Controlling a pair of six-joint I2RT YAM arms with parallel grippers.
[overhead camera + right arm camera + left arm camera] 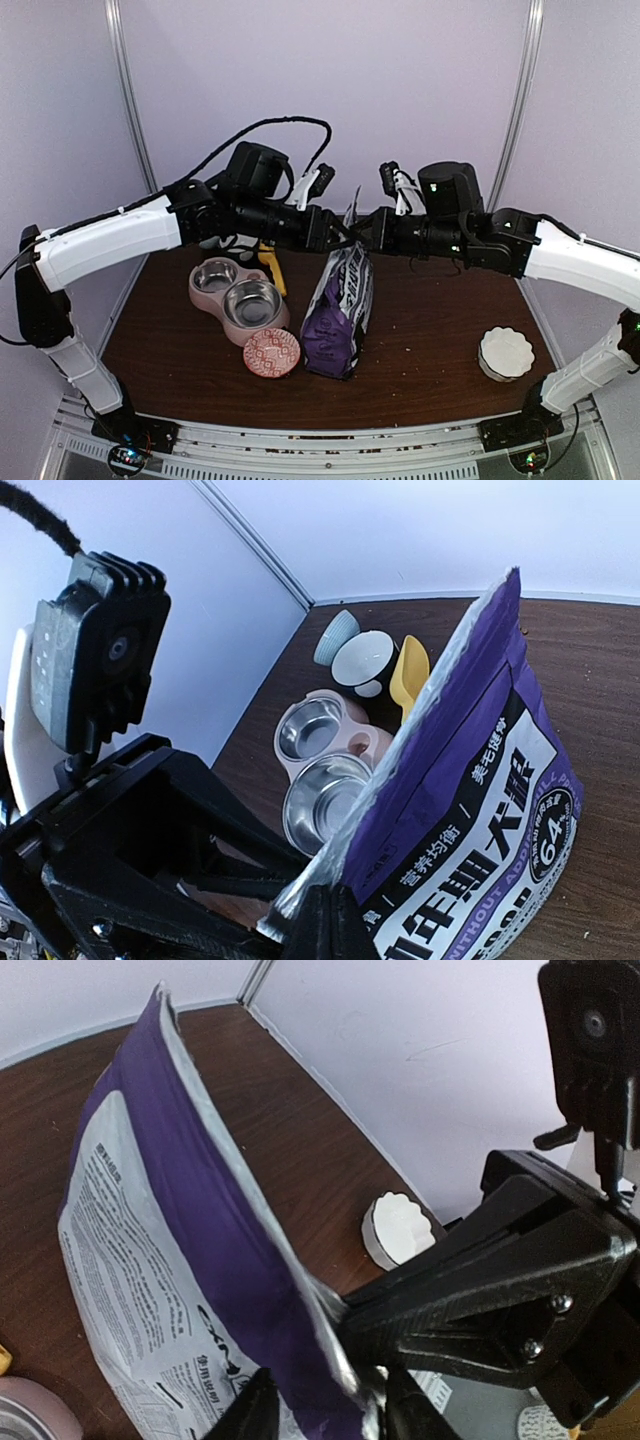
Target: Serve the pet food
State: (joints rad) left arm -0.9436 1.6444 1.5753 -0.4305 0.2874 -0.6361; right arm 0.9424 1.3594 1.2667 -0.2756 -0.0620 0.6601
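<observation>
The purple puppy-food bag [340, 310] stands upright mid-table; it also shows in the left wrist view [170, 1230] and the right wrist view [480, 780]. No kibble is visible. My right gripper [366, 236] is shut on the bag's silver top seam [330, 925]. My left gripper [333, 236] is at the same top corner; its fingers are spread, with the bag's top edge between them [325, 1415]. The pink double feeder [232, 283] with two steel bowls stands left of the bag. The yellow scoop [272, 268] lies behind it.
A red patterned dish [271, 352] sits in front of the feeder. A white scalloped bowl [505, 352] stands near the right front. A pale cup [335, 637] and a black-and-white bowl [362, 662] stand by the back left wall.
</observation>
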